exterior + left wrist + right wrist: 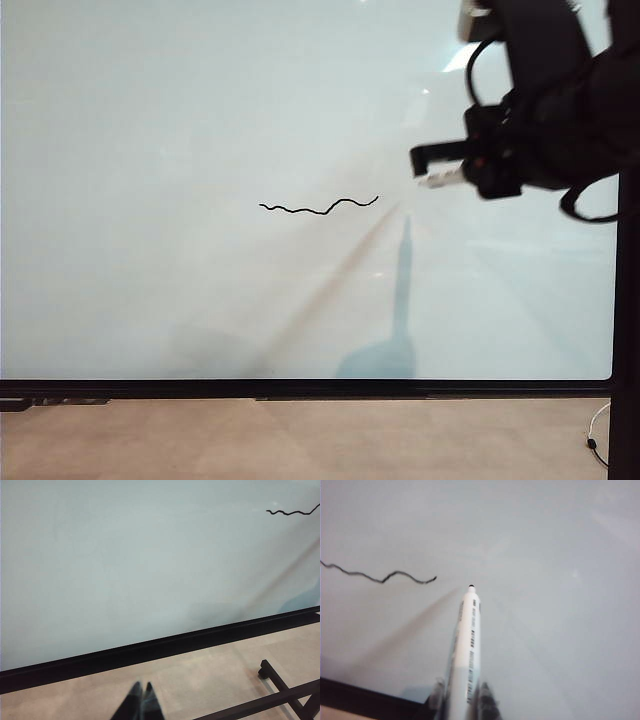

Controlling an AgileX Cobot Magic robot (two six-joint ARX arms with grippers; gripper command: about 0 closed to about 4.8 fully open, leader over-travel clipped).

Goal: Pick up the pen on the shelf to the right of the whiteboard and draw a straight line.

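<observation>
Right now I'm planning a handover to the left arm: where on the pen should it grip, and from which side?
Judging from the right wrist view, grip the bare barrel of the pen between its dark tip and the right gripper, which is shut on its rear end. Come from the side, jaws across the slim round barrel, away from the whiteboard.

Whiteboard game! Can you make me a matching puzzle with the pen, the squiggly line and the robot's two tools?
Things:
1. pen
2. line
3. left tool
4. right tool

States:
A. shut on nothing, pointing toward the whiteboard
B. black and wavy, in the board's middle
C. white, tip just off the line's end
D. up at the board's right, gripping the pen

Pairs: 1-C, 2-B, 3-A, 4-D
</observation>
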